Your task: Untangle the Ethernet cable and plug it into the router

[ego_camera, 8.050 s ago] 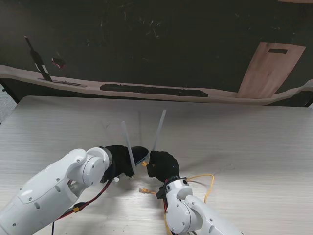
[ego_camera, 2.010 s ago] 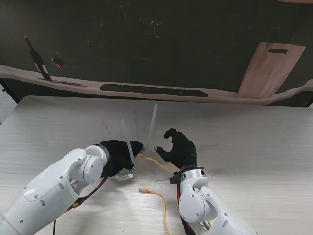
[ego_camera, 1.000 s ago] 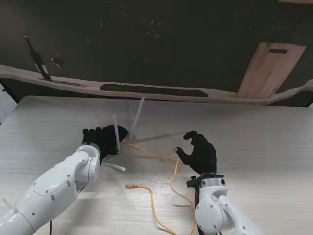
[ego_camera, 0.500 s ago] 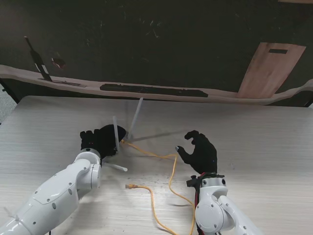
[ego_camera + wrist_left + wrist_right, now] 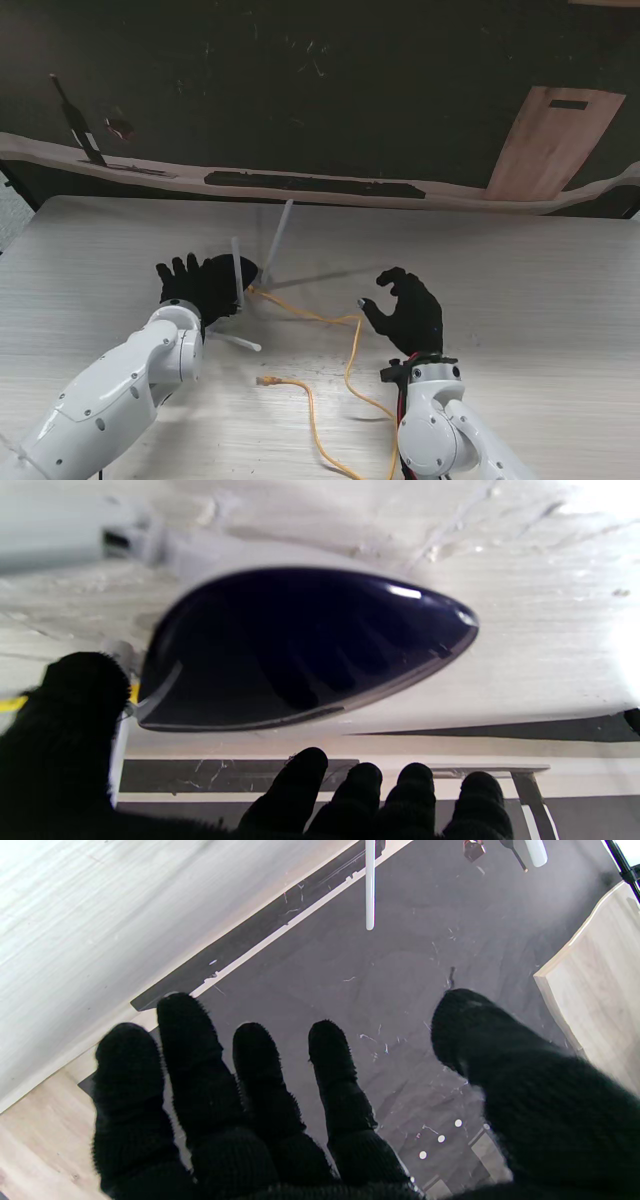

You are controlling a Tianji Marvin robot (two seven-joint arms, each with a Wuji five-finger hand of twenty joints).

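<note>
1. Stand view: the left hand (image 5: 200, 285) hovers over the router (image 5: 232, 292), its gloved fingers spread and holding nothing; only the router's white antennas (image 5: 278, 238) rise clearly past the glove, one more lying flat toward me. The yellow Ethernet cable (image 5: 318, 318) runs from the router's right side across the table (image 5: 520, 300) toward the right hand (image 5: 405, 312), then loops back nearer to me, with a free plug end (image 5: 266, 381) lying on the wood near the left forearm. The right hand is raised just right of the cable's bend, fingers curled loosely apart; whether a fingertip touches the cable cannot be told.

2. Left wrist view: the router (image 5: 300, 650) shows as a dark, glossy, teardrop-shaped shell resting on the table, close in front of the fingers (image 5: 295, 790), which are spread and apart from it. A bit of yellow cable (image 5: 12, 702) shows at the edge beside the thumb.

3. Right wrist view: the right hand (image 5: 280, 1120) is open, fingers and thumb (image 5: 525, 1080) splayed with nothing between them. Two white antennas show beyond.
</note>
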